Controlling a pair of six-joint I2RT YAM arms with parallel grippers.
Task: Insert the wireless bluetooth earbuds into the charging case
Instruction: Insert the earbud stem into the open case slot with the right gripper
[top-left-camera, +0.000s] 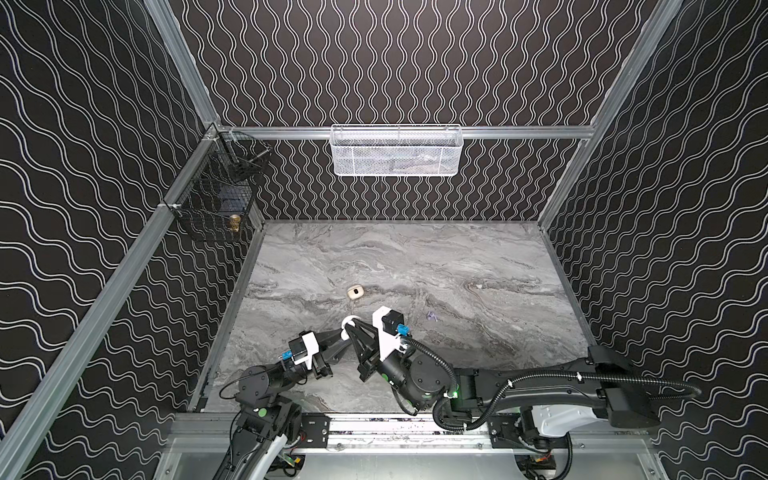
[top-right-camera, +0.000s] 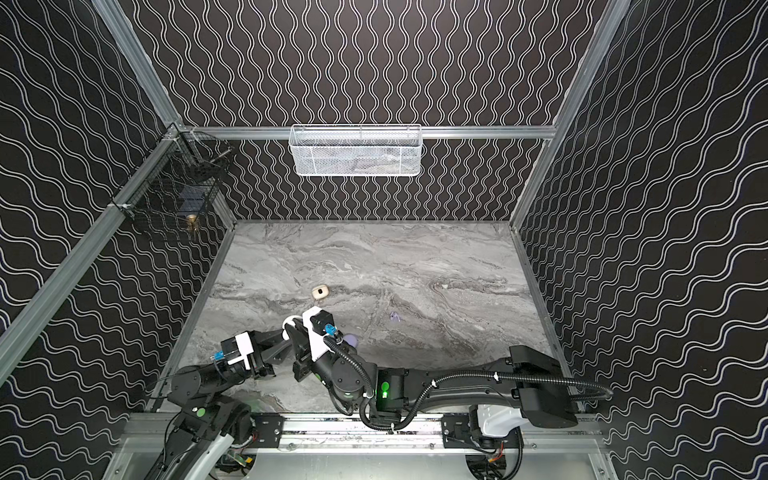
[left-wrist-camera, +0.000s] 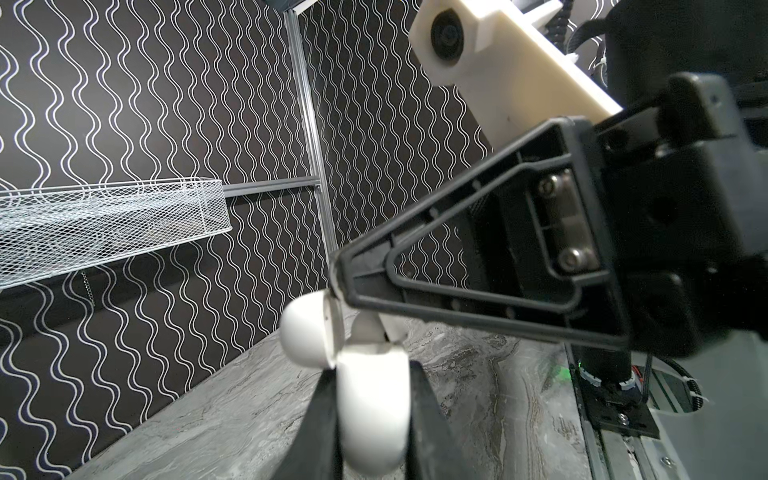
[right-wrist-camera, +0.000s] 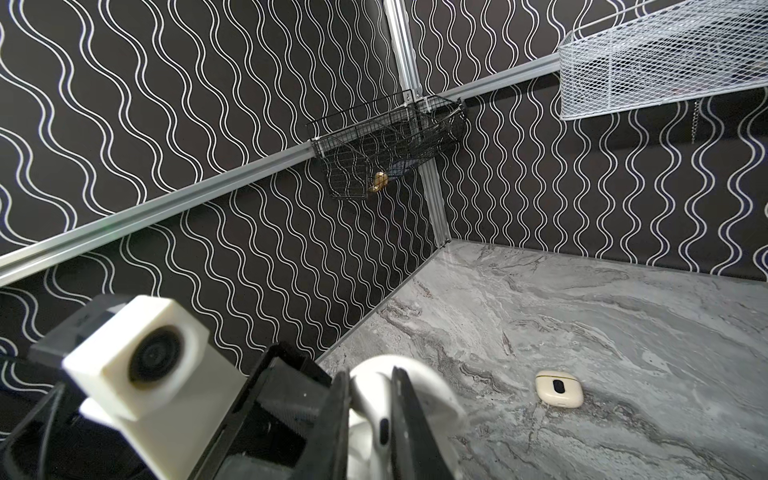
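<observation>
My left gripper (left-wrist-camera: 372, 374) is shut on a white charging case (left-wrist-camera: 372, 411), held above the table with its lid (left-wrist-camera: 307, 328) swung open. My right gripper (right-wrist-camera: 370, 374) is shut on a white earbud (right-wrist-camera: 374, 419), with its tip at the case's mouth, between lid and body. In both top views the two grippers meet at the case (top-left-camera: 348, 322) (top-right-camera: 291, 322), near the front left of the table. A pale lavender earbud (top-left-camera: 431, 317) (top-right-camera: 395, 317) lies loose on the marble to the right.
A closed beige case (top-left-camera: 355, 292) (right-wrist-camera: 559, 387) lies on the marble table (top-left-camera: 457, 266) just behind the grippers. A lavender object (top-right-camera: 351, 340) shows beside the right wrist. A white mesh basket (top-left-camera: 397, 151) and a black wire basket (top-left-camera: 216, 195) hang on the walls.
</observation>
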